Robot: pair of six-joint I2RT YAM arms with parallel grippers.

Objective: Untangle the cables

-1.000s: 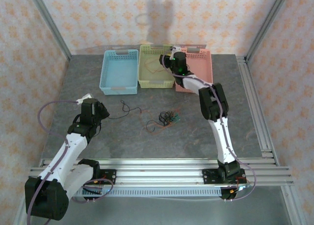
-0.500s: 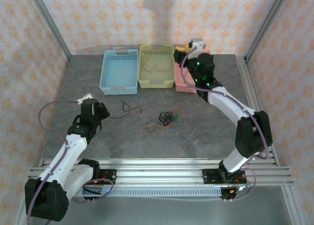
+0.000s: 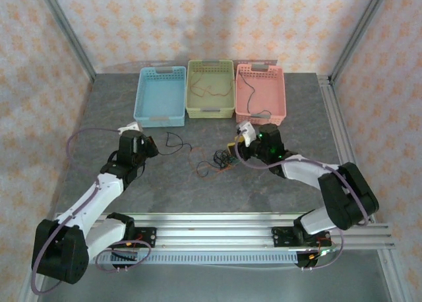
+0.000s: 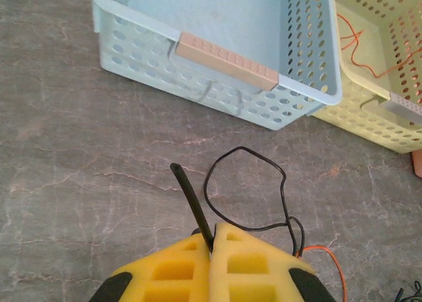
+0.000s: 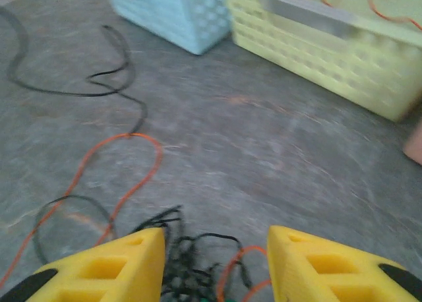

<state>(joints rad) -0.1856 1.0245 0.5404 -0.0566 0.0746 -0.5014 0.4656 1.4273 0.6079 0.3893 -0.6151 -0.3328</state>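
The cables lie mid-table as a tangle (image 3: 221,160) of thin black and orange wires. A single black cable (image 4: 206,183) loops out from my left gripper (image 4: 214,241), which is shut on it; a stiff end (image 4: 188,196) sticks out past the pads. In the top view my left gripper (image 3: 148,146) sits left of the tangle. My right gripper (image 5: 214,246) hangs open just over the tangle (image 5: 191,262), its yellow fingers on either side. From above, that right gripper (image 3: 236,149) is at the tangle's right edge. An orange wire (image 5: 125,177) curls away to the left.
Three baskets stand at the back: blue (image 3: 160,96), yellow-green (image 3: 227,84) and pink (image 3: 260,94). An orange wire (image 3: 211,88) lies in the yellow-green one. The blue basket (image 4: 224,59) is close ahead of my left gripper. Metal rails (image 3: 211,223) run along the near edge.
My right arm has swung back from the baskets and come down over the tangle. My left gripper has moved a little to the right, taking the black cable with it.
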